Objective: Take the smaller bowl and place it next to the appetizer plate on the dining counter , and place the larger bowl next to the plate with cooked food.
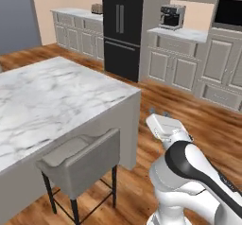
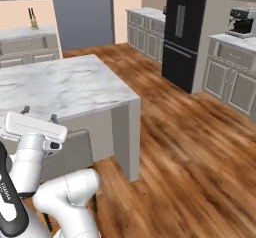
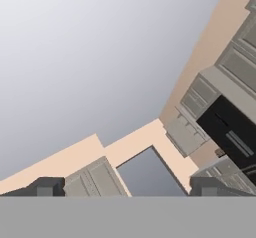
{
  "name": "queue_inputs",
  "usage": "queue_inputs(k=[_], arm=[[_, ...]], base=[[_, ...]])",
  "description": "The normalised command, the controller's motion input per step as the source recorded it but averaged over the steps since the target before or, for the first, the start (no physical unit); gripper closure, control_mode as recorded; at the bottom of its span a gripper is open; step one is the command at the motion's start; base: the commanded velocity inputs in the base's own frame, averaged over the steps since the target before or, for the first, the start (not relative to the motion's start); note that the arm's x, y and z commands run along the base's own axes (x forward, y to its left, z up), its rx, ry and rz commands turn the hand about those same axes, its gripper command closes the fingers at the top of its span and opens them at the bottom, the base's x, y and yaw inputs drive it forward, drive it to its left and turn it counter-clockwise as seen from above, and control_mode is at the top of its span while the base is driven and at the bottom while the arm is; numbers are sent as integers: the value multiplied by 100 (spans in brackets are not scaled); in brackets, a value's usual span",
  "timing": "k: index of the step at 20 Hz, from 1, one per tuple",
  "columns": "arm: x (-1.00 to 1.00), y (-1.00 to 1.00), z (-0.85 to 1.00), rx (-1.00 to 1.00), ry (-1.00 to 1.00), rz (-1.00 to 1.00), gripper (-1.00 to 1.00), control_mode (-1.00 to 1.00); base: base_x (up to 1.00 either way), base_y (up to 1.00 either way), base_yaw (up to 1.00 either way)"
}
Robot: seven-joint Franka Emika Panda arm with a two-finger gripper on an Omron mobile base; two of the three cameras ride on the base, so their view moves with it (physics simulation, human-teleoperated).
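Observation:
The dining counter point(image 1: 56, 91) point(image 2: 65, 84) is a white, grey-veined marble island top to the left of my arm, and the part in view is bare. The smaller bowl, the larger bowl, the appetizer plate and the plate with cooked food are out of view. My gripper point(image 1: 159, 112) point(image 2: 39, 114) points upward beside the island's near corner, above the floor. It is open, with nothing between its fingers. In the hand view the gripper point(image 3: 125, 187) faces the ceiling and upper cabinets, its two fingertips far apart.
A grey stool point(image 1: 80, 160) point(image 2: 75, 152) stands tucked against the island's near side, close to my arm. A black fridge point(image 1: 123, 25) point(image 2: 185, 32) and grey cabinets with a coffee machine point(image 1: 171, 16) point(image 2: 242, 22) line the far wall. Open wooden floor point(image 2: 190, 147) lies between them and the island.

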Motion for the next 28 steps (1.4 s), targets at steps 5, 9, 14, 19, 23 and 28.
queue_inputs(k=[5, 9, 14, 19, 23, 28], arm=[[0, 0, 0, 0, 0, 0, -100, 100], [0, 0, 0, 0, 0, 0, -100, 100], [0, 0, 0, 0, 0, 0, -100, 100], [0, 0, 0, 0, 0, 0, -100, 100], [0, 0, 0, 0, 0, 0, -100, 100], [0, 0, 0, 0, 0, 0, -100, 100]], base=[[70, -100, 9], [67, -100, 18], [73, -100, 29], [65, -100, 28], [58, -100, 31], [91, -100, 21]])
